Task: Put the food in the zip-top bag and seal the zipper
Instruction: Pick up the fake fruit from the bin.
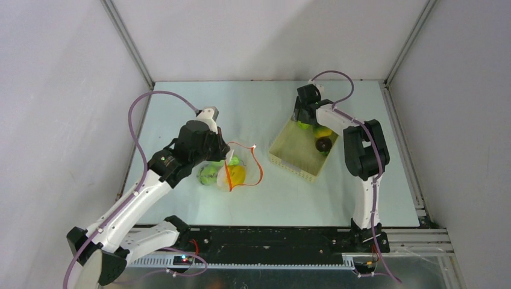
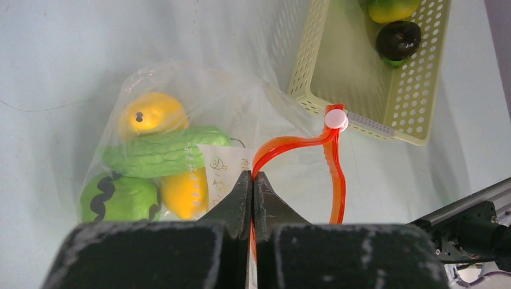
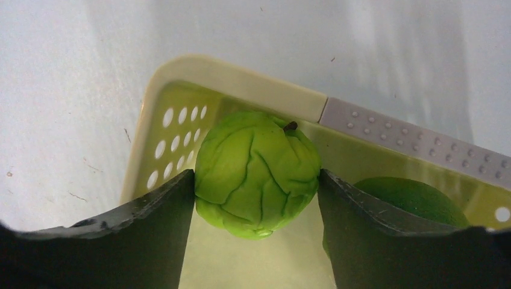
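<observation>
Pale tabletop (image 1: 289, 198), grey walls. Right gripper (image 3: 256, 183) closing around a green cabbage (image 3: 258, 173) in the basket (image 1: 283, 153); left gripper (image 2: 252, 186) clenched on the zipper (image 2: 283, 146), holding the zip-top bag (image 2: 241, 108) open. Loading underway; next: firm grip, lift, carry to bag mouth.

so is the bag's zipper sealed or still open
Open. The red-orange zipper splits into two strips curving apart, joined at the white slider, and the left claw pinches one strip.

The cabbage (image 3: 258, 174) sits right between the right gripper's (image 3: 257, 198) jaws, in a corner of the basket (image 3: 241, 75). Bag (image 2: 181, 102) with its food (image 2: 159, 159) lies just ahead-left of the left gripper's (image 2: 252, 186) shut jaws, zipper (image 2: 289, 144) pinched between them.
</observation>
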Action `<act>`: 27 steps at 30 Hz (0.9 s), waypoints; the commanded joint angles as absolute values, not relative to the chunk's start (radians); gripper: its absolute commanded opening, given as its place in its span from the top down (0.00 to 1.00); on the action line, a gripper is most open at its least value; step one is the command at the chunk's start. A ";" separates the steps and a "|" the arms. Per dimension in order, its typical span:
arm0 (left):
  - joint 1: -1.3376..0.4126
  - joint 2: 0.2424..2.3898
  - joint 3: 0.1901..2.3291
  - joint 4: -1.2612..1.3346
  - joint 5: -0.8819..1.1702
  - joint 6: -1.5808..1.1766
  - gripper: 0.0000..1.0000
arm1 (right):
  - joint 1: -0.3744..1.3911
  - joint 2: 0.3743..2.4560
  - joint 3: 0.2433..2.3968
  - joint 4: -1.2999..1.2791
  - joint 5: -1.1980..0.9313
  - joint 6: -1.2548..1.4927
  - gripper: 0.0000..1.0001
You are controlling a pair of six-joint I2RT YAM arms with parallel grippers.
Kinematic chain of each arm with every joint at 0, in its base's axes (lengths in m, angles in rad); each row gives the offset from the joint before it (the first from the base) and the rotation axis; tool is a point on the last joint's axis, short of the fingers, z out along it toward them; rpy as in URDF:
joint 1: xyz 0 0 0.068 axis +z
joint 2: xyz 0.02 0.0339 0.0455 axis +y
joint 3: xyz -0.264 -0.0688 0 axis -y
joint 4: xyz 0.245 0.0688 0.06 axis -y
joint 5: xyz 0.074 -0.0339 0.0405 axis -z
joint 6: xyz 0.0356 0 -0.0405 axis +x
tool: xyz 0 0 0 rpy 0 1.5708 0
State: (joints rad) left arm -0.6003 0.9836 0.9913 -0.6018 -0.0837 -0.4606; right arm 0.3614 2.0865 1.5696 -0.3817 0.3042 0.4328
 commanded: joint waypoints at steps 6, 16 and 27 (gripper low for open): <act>-0.604 0.976 1.015 -0.596 -0.098 -0.439 1.00 | 0.375 2.033 1.569 -0.413 0.335 0.438 0.59; -0.605 0.968 1.014 -0.596 -0.089 -0.444 1.00 | 0.445 1.628 1.342 -0.397 0.371 0.381 0.70; -0.604 0.943 1.004 -0.573 -0.035 -0.450 1.00 | 0.638 1.178 1.065 -0.217 -0.206 0.234 0.75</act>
State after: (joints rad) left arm -0.6003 0.9771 0.9913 -0.6037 -0.0647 -0.4614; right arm 0.5404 1.2800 1.1446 -0.3500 0.1032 0.3305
